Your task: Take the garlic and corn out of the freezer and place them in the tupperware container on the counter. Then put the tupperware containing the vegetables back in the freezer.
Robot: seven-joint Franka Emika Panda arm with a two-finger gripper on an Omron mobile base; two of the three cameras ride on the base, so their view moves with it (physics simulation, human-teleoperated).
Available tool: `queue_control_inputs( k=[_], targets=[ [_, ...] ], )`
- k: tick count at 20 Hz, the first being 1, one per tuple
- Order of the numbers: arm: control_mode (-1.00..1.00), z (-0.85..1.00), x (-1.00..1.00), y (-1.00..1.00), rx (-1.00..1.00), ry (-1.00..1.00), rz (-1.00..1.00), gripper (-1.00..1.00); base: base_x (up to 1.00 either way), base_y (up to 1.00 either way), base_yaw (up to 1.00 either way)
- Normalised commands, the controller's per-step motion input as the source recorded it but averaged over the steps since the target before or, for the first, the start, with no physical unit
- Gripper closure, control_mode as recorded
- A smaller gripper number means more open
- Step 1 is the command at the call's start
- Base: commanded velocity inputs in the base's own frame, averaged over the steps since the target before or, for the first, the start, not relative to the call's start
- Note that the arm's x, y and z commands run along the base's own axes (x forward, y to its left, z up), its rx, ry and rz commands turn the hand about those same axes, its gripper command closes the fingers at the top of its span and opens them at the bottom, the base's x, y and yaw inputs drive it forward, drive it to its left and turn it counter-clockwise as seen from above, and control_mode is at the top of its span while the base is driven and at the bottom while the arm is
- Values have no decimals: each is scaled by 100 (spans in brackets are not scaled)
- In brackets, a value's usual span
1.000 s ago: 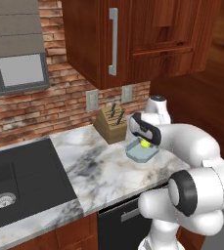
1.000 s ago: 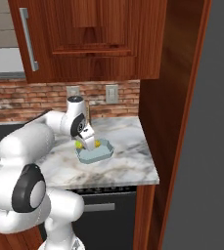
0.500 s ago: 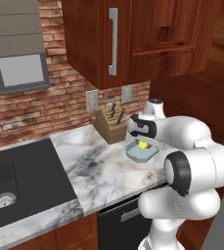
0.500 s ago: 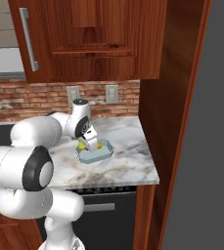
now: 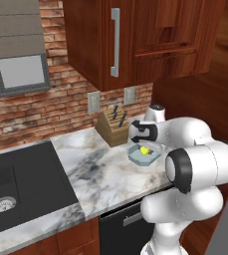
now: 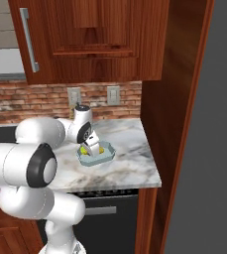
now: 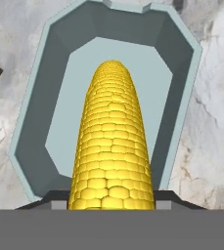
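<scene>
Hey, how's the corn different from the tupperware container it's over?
The corn is bright yellow and bumpy with kernels; the tupperware container is pale blue and smooth. The corn is a long rounded cob, the container a shallow tray with cut corners. The corn is narrower than the container. Both run lengthwise the same way.

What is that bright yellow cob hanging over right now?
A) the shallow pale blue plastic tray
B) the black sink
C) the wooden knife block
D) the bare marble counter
A: in the hand view the bright yellow corn cob is lengthwise over the shallow pale blue plastic tray, whose rim frames it.
</scene>
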Motion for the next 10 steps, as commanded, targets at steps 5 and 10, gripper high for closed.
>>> queue_control_inputs(
  k=[5,10],
  targets=[
    [-100,-8,8,0,1,0,0,100,0,0,0],
    [-100,-2,1,0,1,1,0,-100,0,0,0]
  ],
)
